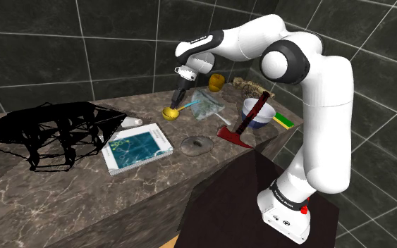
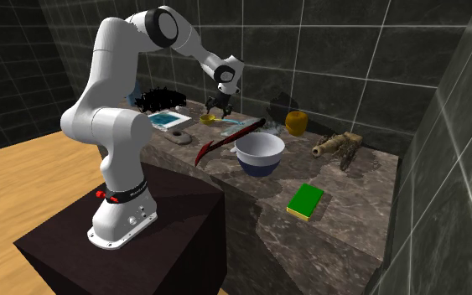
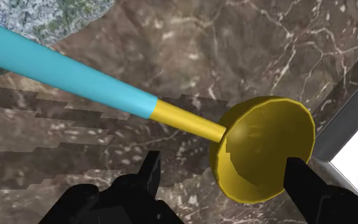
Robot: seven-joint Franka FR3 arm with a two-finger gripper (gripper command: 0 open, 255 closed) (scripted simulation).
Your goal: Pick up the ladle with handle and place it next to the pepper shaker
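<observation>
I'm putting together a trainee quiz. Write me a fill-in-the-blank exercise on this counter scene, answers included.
1. The ladle has a turquoise handle and a ____ cup.
2. The gripper hangs over that cup with its fingers ____.
3. The sponge has a ____ top face.
4. The hatchet leaning on the white bowl has a ____ head.

Missing words: yellow; open; green; red.

Your end effector [image 2: 218, 110] hangs just above the yellow end of the ladle [image 2: 211, 119] on the tabletop [image 2: 355, 188], with a bowl [image 2: 259, 156] nearby.
</observation>
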